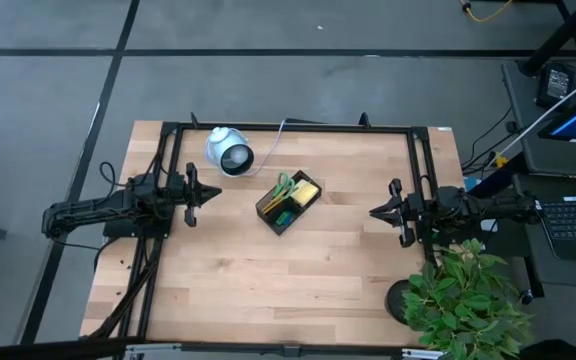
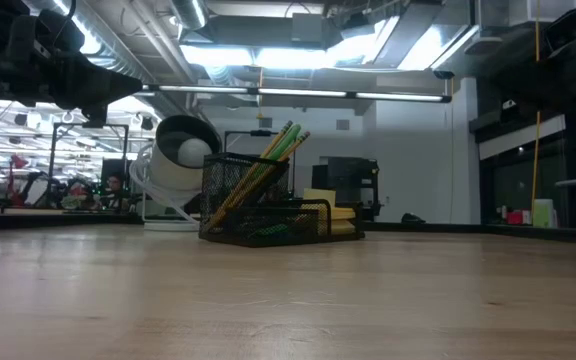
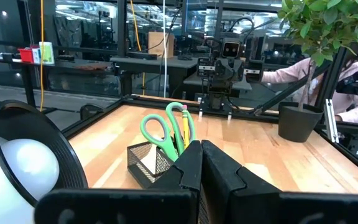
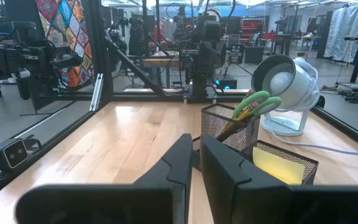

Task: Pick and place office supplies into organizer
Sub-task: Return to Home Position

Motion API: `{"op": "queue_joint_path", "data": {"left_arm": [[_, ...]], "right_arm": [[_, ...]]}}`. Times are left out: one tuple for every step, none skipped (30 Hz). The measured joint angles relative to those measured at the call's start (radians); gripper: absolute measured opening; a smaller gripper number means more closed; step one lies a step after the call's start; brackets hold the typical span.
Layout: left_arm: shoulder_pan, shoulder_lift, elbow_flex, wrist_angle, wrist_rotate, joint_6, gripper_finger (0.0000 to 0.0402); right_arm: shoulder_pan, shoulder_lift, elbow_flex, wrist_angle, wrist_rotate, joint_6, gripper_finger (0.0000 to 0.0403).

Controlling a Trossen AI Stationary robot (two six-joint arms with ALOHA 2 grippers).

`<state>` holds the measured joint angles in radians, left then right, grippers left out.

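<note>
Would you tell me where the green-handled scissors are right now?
In the high view, the scissors stand handles-up in the black organizer near the middle of the table, beside the pencils, close to the white round device.

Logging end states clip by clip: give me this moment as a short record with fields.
organizer: middle of the table, holding green-handled scissors, pencils, yellow sticky-note pad
supplies outside organizer: none seen
left gripper: shut, empty, near table's left side
right gripper: shut, empty, near table's right side
other: white round device beside organizer, potted plant at a corner
</note>
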<state>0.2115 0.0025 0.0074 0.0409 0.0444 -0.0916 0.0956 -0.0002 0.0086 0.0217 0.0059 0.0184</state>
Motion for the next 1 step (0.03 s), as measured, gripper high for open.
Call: {"op": "queue_joint_path", "data": {"left_arm": [[0.0,0.0,0.0,0.0,0.0,0.0,0.0002]], "right_arm": [[0.0,0.0,0.0,0.0,0.0,0.0,0.0038]]}}
